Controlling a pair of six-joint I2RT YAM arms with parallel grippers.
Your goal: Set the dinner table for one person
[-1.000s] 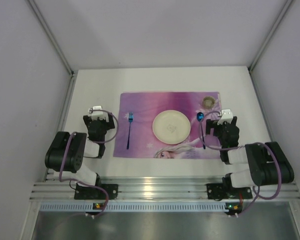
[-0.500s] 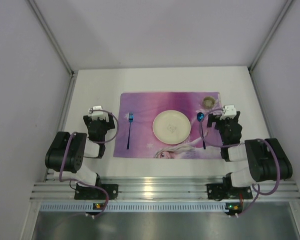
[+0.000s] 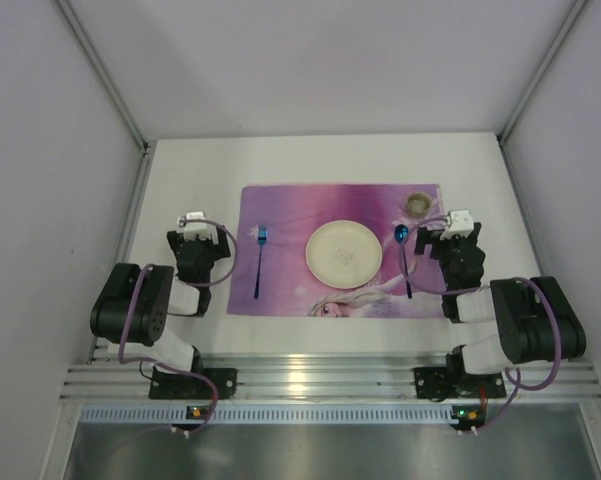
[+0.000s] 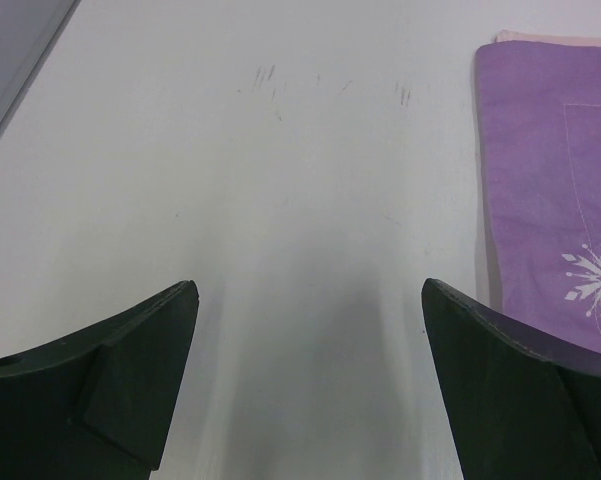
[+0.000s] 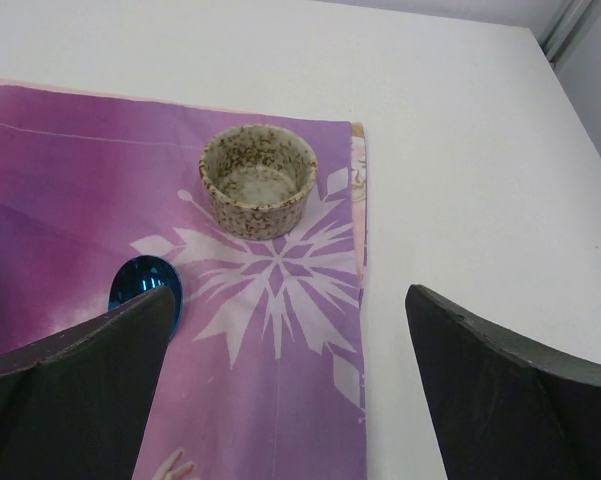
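A purple snowflake placemat (image 3: 290, 205) lies on the white dinner table (image 3: 320, 160). On it sit a cream plate (image 3: 344, 251) in the middle, a blue fork (image 3: 259, 258) at the left, a blue spoon (image 3: 404, 255) at the right and a small speckled cup (image 3: 418, 203) at the far right corner. My left gripper (image 3: 194, 224) is open and empty over bare table left of the mat (image 4: 550, 190). My right gripper (image 3: 458, 223) is open and empty over the mat's right edge, with the cup (image 5: 257, 178) ahead and the spoon bowl (image 5: 145, 285) beside its left finger.
Grey walls close in the table on the left, far and right sides. A ribbed aluminium rail (image 3: 320, 380) runs along the near edge, carrying both arm bases. Faint scuff marks (image 4: 270, 85) show on the table ahead of my left gripper.
My right gripper rose slightly between one second and half a second ago, then stayed still. The left arm and the table setting have not moved.
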